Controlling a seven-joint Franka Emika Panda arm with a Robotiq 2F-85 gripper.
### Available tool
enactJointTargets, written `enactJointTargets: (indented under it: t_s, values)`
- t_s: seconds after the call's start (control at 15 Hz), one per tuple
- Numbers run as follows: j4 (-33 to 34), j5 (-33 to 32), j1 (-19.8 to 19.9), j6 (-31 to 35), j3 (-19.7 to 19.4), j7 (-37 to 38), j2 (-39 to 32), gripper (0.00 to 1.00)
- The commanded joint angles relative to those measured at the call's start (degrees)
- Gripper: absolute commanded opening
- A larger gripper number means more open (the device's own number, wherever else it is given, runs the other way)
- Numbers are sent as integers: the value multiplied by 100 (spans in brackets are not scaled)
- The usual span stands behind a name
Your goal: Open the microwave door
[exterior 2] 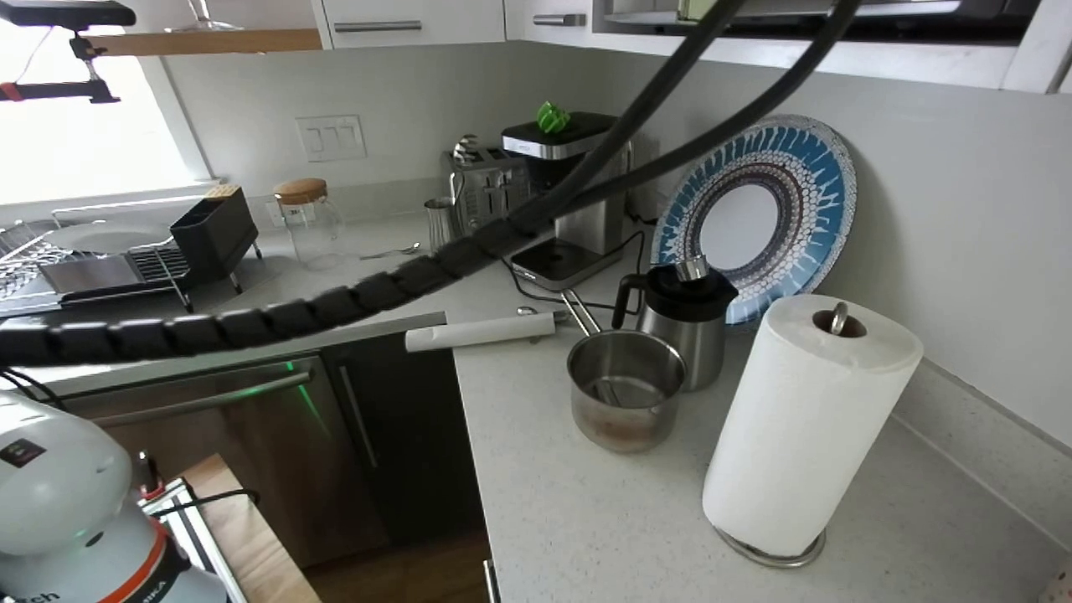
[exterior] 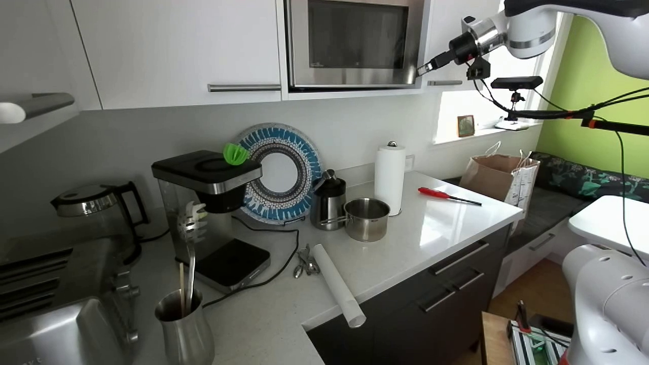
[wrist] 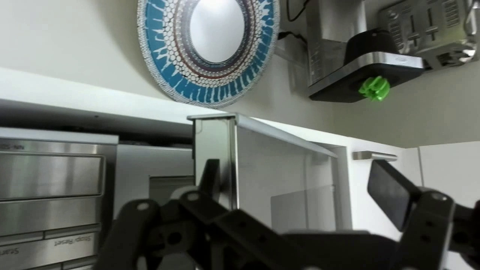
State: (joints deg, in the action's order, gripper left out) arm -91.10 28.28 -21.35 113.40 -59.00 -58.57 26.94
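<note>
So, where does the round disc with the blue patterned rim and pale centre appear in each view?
In an exterior view, the disc is just left of middle.
In an exterior view, the disc is right of middle, mostly in the upper half.
In the wrist view, the disc is cut off by the top edge.
Shared landmark: the black-and-silver coffee maker, left of the disc in both exterior views, right of it in the wrist view.

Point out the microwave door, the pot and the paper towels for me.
Microwave door point(exterior: 357, 35): in an exterior view, on its dark window.
Pot point(exterior 2: 624, 425): in an exterior view, on its outer wall.
Paper towels point(exterior 2: 802, 440): in an exterior view, on the roll's side.
</note>
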Motion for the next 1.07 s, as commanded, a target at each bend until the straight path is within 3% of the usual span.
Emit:
enactJointTargets:
  t_s: [0.0,0.4,0.8,1.0]
  values:
    - [94,160,112,-1008,173,-90,202,100]
    - [243,84,562,-2503,628,-68,288,100]
    - [1151,-106,1119,-3744,677,-49,300,100]
    - [1475,-291,1399,-3494,610,-263,279,100]
